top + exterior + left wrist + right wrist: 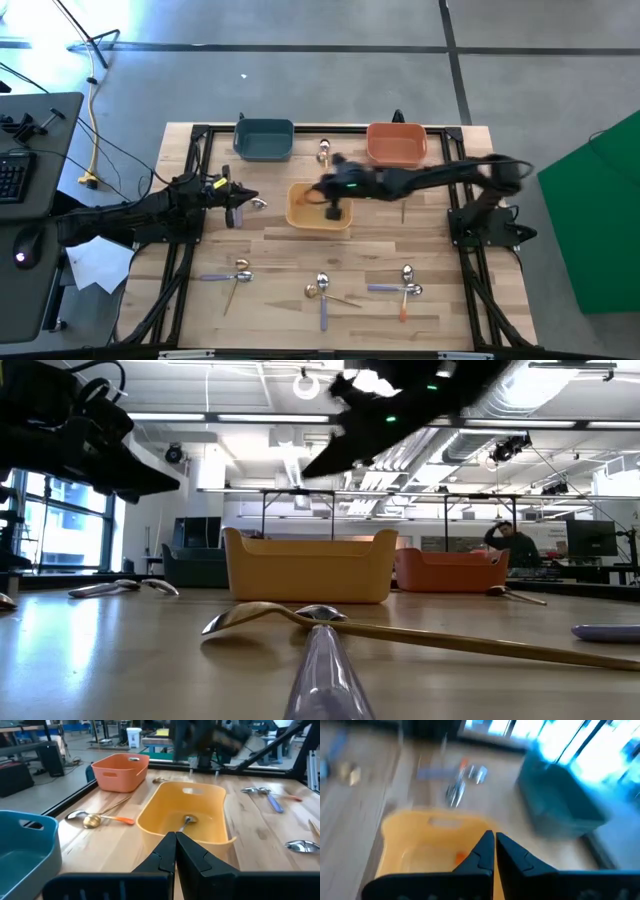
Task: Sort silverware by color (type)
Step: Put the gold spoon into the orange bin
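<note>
Small spoons lie scattered on the wooden table: a near-edge row (235, 275), (320, 290), (405, 285), two between the far bins (324, 150), and two (258, 203) beside my left gripper. A gold-headed spoon with an orange handle (100, 820) lies flat near the orange bin. One spoon (187, 820) rests on the floor of the yellow bin (320, 207). My right gripper (335, 210) (494, 840) hangs over that bin, fingers shut and empty. My left gripper (240, 200) (175, 840) waits left of the bin, shut and empty.
A teal bin (264, 140) and an orange bin (397, 144) stand at the far edge, with the yellow bin (310, 565) mid-table. A gold spoon (300, 618) and a lavender handle (325, 670) lie close to the low camera. A person (515, 545) sits in the room behind.
</note>
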